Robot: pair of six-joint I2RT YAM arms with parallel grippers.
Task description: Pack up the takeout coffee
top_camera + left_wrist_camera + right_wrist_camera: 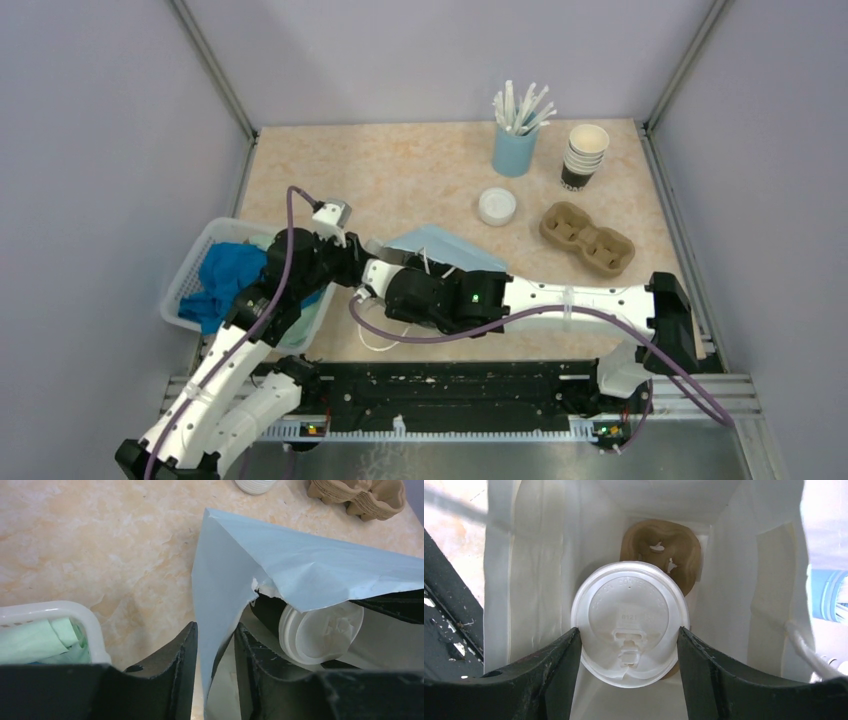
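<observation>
The takeout coffee (630,622) is inside the paper bag (539,555), lid toward the mouth, its long axis running down the bag's depth. The right gripper (630,642) is clamped on it, one finger each side of the lid. A pulp cup carrier (659,545) lies just beyond, so I'd guess open and release the coffee. The left gripper (215,655) is closing on the bag's wall. The bag is near the counter's (400,170) front edge, left of centre.

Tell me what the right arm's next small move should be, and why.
Probably open and release the coffee onto the carrier. The right gripper grips it by the lid inside the bag, the carrier lies below at the bottom, and the left gripper is closing on the bag's edge.
</observation>
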